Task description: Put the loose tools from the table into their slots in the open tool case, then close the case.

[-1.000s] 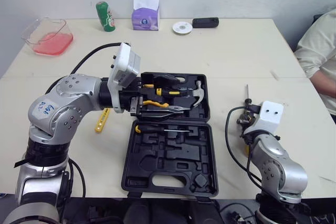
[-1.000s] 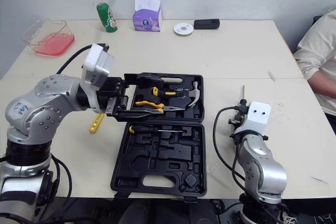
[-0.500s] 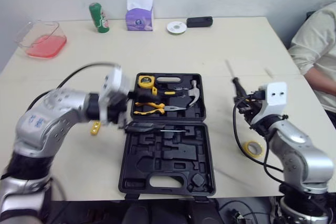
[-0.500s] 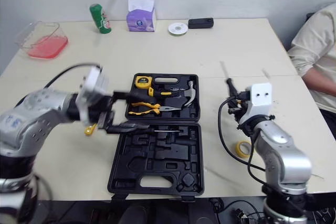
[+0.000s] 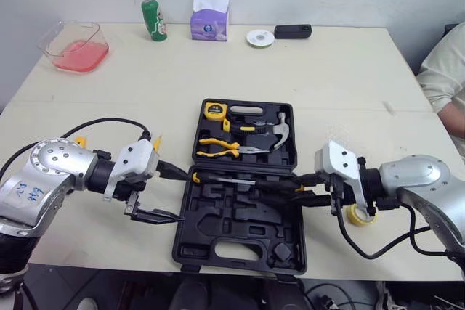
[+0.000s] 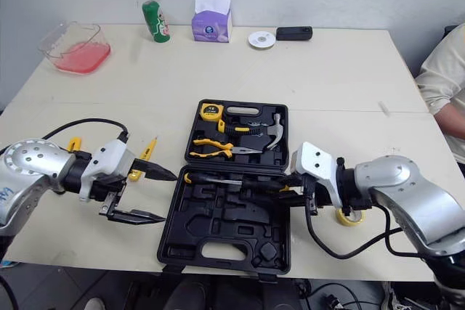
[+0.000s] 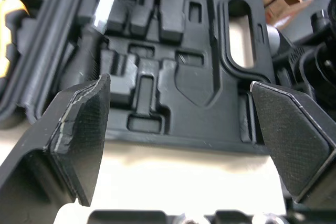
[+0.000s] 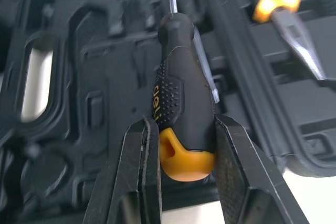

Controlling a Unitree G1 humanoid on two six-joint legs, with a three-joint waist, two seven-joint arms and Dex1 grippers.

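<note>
Right gripper (image 8: 184, 129): low over table (image 5: 327, 70), at right edge of open tool case (image 5: 240, 230), clamped on black screwdriver (image 8: 181, 98) handle. Left gripper (image 5: 171, 194): spread wide, empty, beside case's left edge. Slotted in far half: hammer (image 5: 280, 130), pliers (image 5: 221, 148), tape measure (image 5: 213, 111).

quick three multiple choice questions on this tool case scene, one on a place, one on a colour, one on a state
1. Where does the roll of yellow tape lie? A. on the table right of the tool case B. inside that case C. beside the green can
2. What colour is the butt of the screwdriver handle? A. blue B. white C. orange
3. How is the left gripper? A. shut on pliers B. open, empty C. shut on a hammer
Answers: A, it sits on bare tabletop outside the case; C, the right gripper clamps an orange end cap; B, its fingers stand wide apart around nothing.
</note>
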